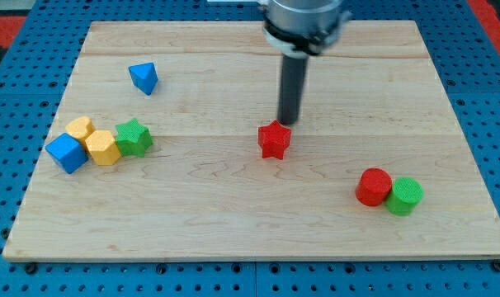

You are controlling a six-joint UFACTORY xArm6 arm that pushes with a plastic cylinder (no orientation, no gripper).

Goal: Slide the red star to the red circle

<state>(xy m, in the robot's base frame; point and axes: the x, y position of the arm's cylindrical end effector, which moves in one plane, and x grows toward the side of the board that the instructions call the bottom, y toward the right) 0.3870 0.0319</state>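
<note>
The red star (274, 139) lies near the middle of the wooden board. The red circle (373, 186) stands toward the view's lower right, touching a green circle (404, 195) on its right. My tip (288, 122) is just above and slightly right of the red star, at or very near its upper edge. The rod rises straight up to the arm's body at the view's top.
A blue triangle-like block (143, 77) sits at the upper left. At the left edge a cluster holds a blue cube (66, 153), two yellow blocks (80, 128) (103, 148) and a green star (134, 137). The board (233, 223) ends near the view's bottom.
</note>
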